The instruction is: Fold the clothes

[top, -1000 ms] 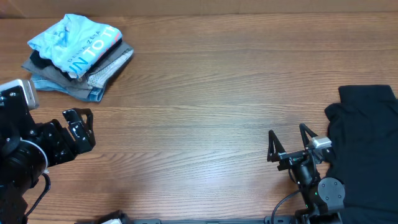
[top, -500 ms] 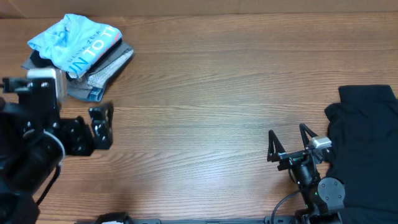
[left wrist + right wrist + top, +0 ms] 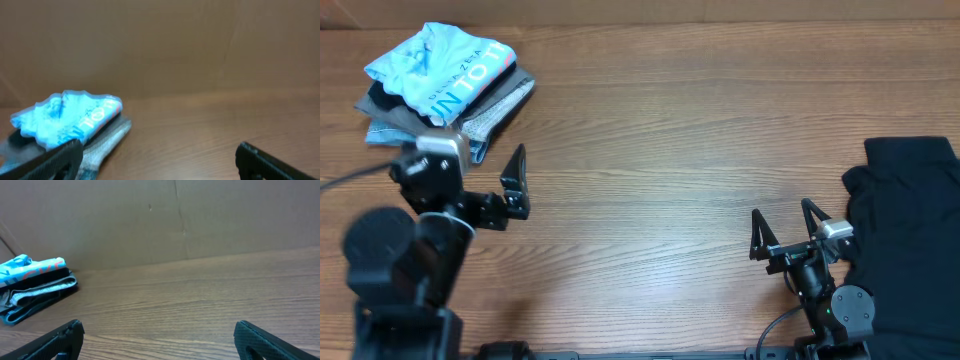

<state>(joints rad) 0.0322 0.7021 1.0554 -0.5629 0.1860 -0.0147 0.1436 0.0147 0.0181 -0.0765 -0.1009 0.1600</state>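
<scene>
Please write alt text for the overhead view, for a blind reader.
Left gripper and right gripper, both open, over a wooden table. A clothes stack topped by a sky-blue T-shirt lies at the far left; a black garment at the right edge.

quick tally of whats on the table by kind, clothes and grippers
folded clothes stack: 1
black garment: 1
open grippers: 2 (left gripper, right gripper)
total: 4
</scene>
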